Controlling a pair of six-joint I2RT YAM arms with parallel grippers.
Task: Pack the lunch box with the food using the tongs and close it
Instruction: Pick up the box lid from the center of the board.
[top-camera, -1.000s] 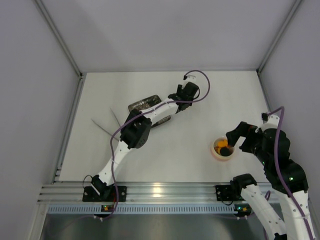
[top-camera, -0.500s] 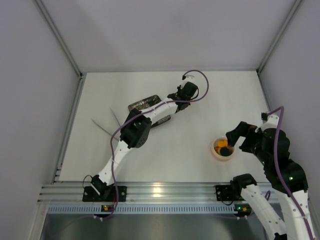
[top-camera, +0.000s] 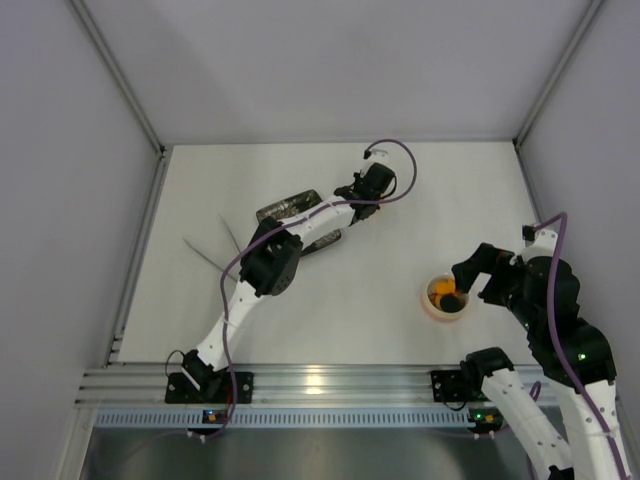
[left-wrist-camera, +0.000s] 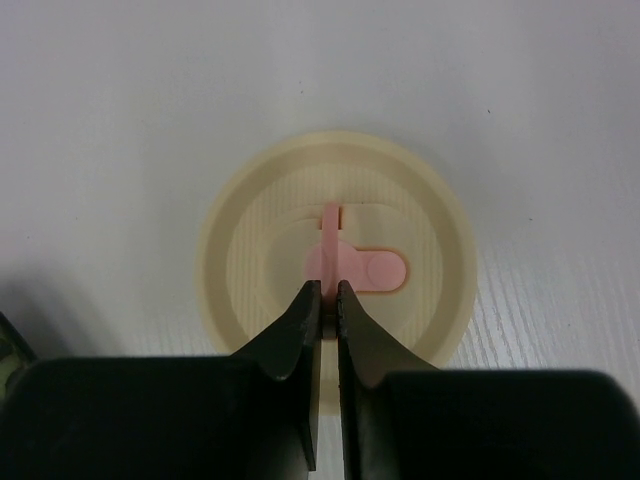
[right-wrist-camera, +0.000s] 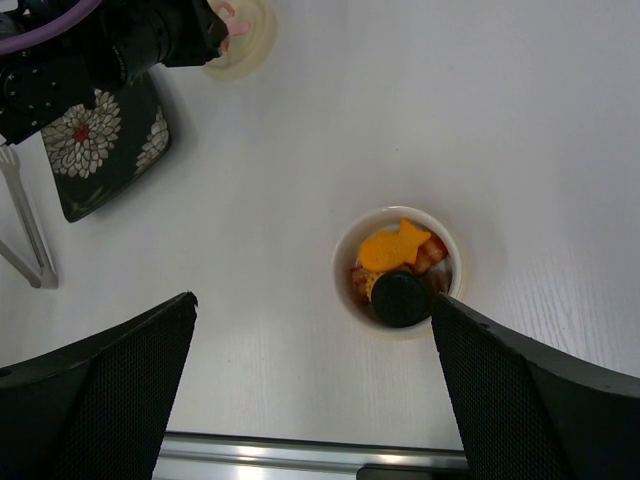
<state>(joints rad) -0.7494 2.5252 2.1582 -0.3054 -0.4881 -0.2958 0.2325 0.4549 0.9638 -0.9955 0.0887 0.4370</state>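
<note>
Far-right corner: open bench (top-camera: 470, 195), room to pass.
Far middle: left arm (top-camera: 262, 266) slants across from near-left, over the plate (top-camera: 287, 208), to the lid (left-wrist-camera: 420, 215).
Left edge: tongs (top-camera: 206, 256) lie near it.
Near-right: lunch box (top-camera: 430, 308), right arm (top-camera: 545, 295) above.
Near middle: bare gap between both arms.
</note>
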